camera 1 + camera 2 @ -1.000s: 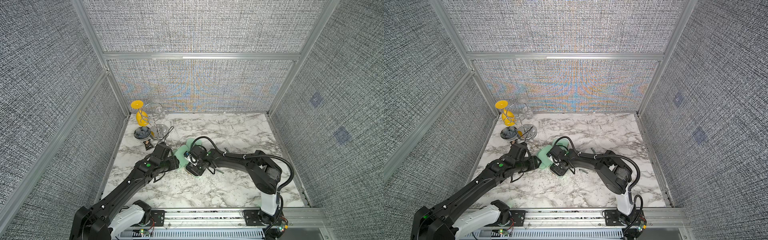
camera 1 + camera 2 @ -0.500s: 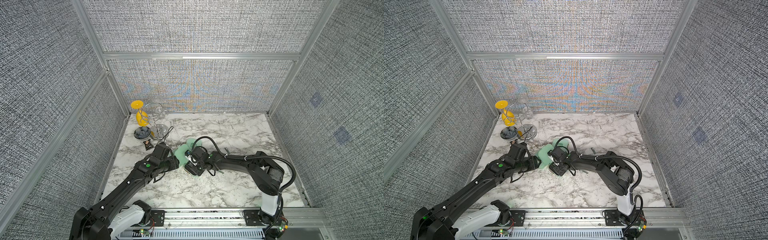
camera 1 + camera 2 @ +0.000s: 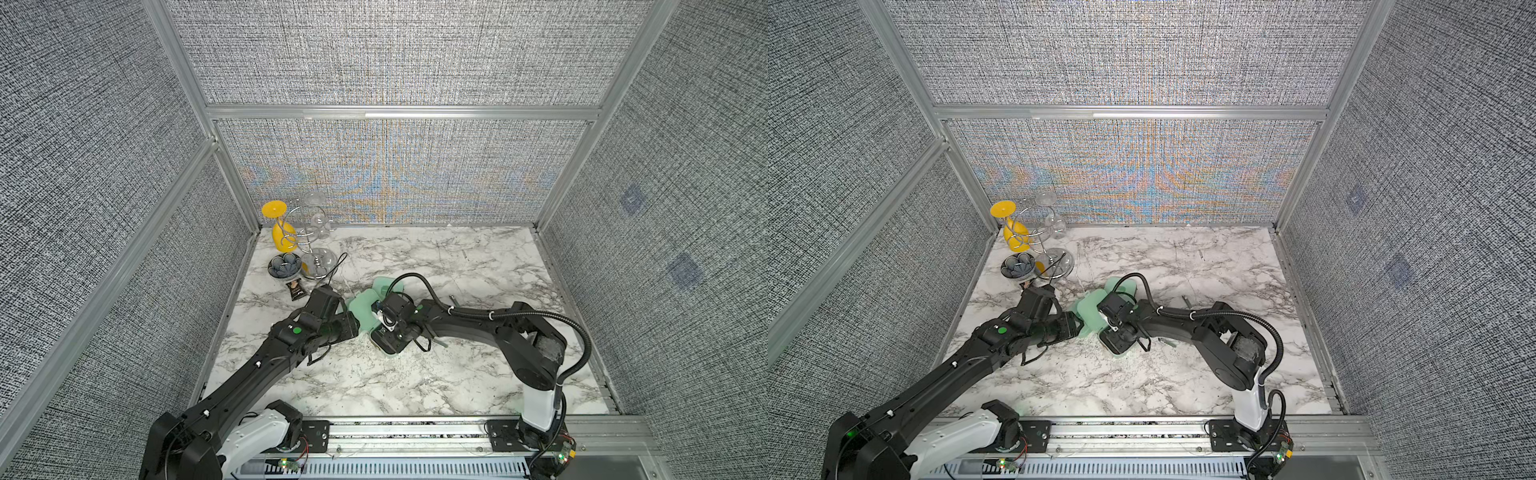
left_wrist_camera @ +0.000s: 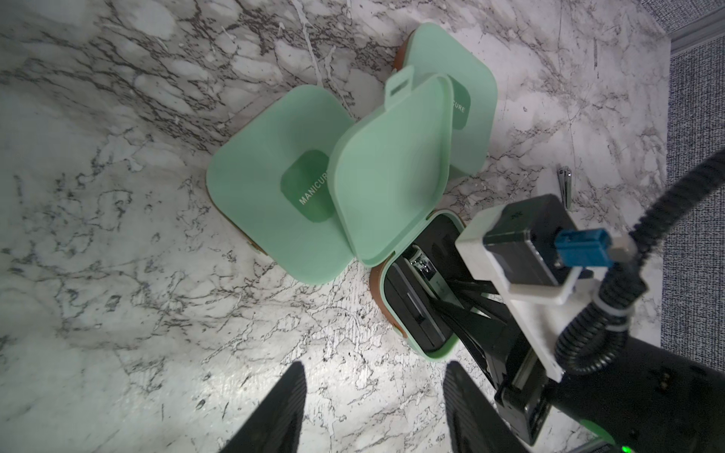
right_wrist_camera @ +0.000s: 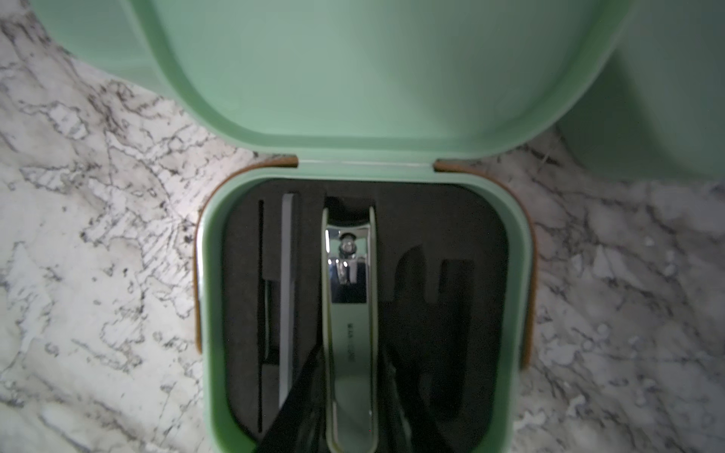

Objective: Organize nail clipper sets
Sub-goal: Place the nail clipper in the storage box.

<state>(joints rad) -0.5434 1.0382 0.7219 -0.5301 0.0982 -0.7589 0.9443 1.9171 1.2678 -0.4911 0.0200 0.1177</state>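
The open case point(image 5: 518, 274) is smooth matt mint plastic around a matt black foam insert point(image 5: 431, 219), the nail clipper point(image 5: 349, 274) mirror-polished metal, the marbled tabletop point(image 5: 98, 235) glossy, the walls point(image 3: 374, 62) rough woven cloth.

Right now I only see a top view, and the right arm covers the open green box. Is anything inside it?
Observer: Yes, the right wrist view shows a shiny nail clipper in the middle slot of the open case, between the fingers of the right gripper.
Operator: Are the other slots full?
Observer: A slim tool fills one side slot; those on the other side look empty.
Operator: And the other arm?
Observer: In the left wrist view, the left gripper is open above bare marble, holding nothing.
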